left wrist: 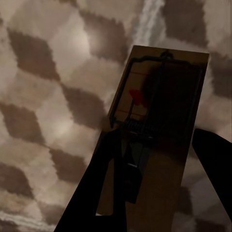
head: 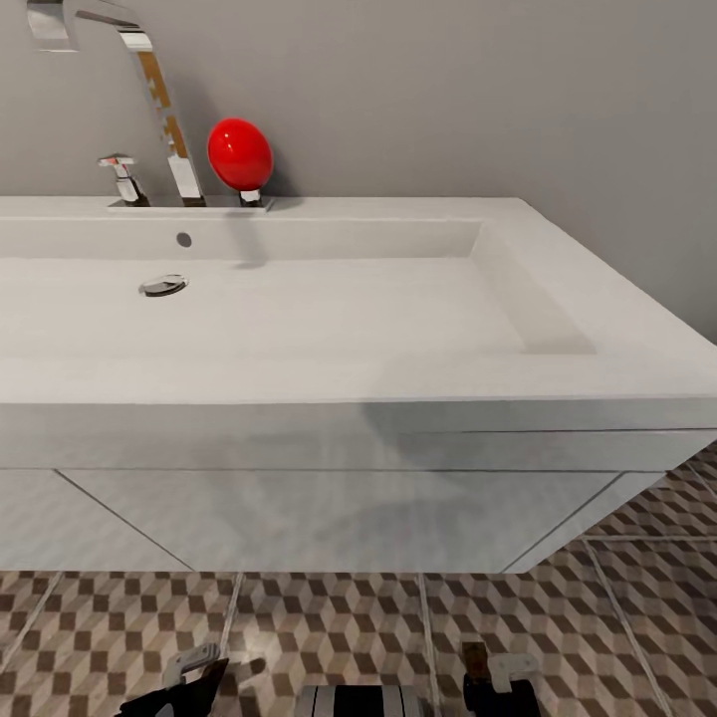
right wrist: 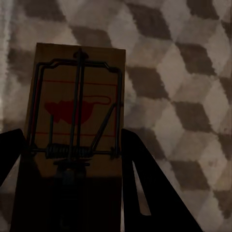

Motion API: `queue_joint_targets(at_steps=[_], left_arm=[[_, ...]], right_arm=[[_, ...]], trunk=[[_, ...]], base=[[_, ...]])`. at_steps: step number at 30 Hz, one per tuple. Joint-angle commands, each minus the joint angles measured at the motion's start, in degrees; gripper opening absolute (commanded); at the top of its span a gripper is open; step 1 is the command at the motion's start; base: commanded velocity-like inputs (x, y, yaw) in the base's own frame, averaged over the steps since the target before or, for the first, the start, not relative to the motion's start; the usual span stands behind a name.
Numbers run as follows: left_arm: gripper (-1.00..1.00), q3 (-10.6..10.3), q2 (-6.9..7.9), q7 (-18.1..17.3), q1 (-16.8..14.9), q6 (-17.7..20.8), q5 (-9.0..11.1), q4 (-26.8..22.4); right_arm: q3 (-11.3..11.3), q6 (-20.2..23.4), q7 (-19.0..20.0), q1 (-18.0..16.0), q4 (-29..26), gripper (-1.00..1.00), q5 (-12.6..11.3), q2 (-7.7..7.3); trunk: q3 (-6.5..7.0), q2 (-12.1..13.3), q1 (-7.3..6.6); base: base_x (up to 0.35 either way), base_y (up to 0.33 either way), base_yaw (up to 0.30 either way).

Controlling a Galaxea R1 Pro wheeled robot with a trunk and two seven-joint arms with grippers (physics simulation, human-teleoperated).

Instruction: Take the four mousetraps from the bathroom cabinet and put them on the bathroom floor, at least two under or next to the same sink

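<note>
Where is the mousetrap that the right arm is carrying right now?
In the right wrist view the mousetrap sits between the right tool's fingers above the bathroom floor; the head view shows that tool low, before the bathroom sink.

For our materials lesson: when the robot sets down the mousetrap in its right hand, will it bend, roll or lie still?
The mousetrap looks like a flat wooden board, so it is probably stiff and unlikely to bend. With flat faces and square corners, it should lie still on the tiled floor rather than roll. Its thin wire parts look delicate and might snag or snap shut if knocked.

Brown mousetrap point(left wrist: 159, 121) between left claw point(left wrist: 159, 193) fingers; second mousetrap point(right wrist: 77, 121) in right claw point(right wrist: 72, 193), above bathroom floor point(head: 329, 627).
</note>
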Motion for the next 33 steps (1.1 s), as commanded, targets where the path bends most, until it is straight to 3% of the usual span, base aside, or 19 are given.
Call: queue_joint_targets(at_steps=[1, 10, 19, 23, 25, 30, 33], left_arm=[[-1.0, -0.47, 0.12, 0.45, -0.01, 0.22, 0.49, -0.32], [-1.0, -0.5, 0.53, 0.69, -0.73, 0.78, 0.33, -2.16], [-1.0, -0.44, 0.76, 1.56, -4.37, 0.8, 0.21, -3.05], [-1.0, -0.48, 0.21, 2.48, -5.87, 0.83, 0.2, -3.07], [-1.0, -0.49, 0.05, 2.59, -6.14, 0.83, 0.2, -3.07], [-1.0, -0.61, -0.16, 2.59, -6.47, 0.76, 0.2, -2.58], [-1.0, -0.66, -0.24, 2.5, -6.5, 0.75, 0.2, -2.44]], right_arm=[[0.37, -0.07, -0.33, -0.46, 0.02, -1.0, -0.15, -0.02], [0.38, 0.12, -0.36, -2.69, -0.05, -1.0, -0.16, 0.49], [0.36, 0.06, -0.33, -2.99, 0.2, -1.0, -0.35, 0.58], [0.37, 0.23, -0.33, -3.0, 0.29, -1.0, -0.43, 0.57], [0.38, 0.84, -0.36, -3.0, 0.29, -1.0, -0.44, 0.58], [0.38, 6.98, -0.39, -3.3, 0.06, -1.0, -0.2, 0.58], [0.38, 7.95, -0.35, -3.81, -0.01, -1.0, -0.16, 0.58]], trunk=[[-0.04, -0.02, -0.01], [-0.04, -0.02, -0.01], [-0.04, -0.02, -0.01], [-0.04, -0.02, -0.01], [-0.04, -0.02, -0.01], [-0.04, -0.02, -0.01], [-0.04, -0.02, -0.01]], base=[[0.0, 0.0, 0.0], [0.0, 0.0, 0.0], [0.0, 0.0, 0.0], [0.0, 0.0, 0.0], [0.0, 0.0, 0.0], [0.0, 0.0, 0.0], [0.0, 0.0, 0.0]])
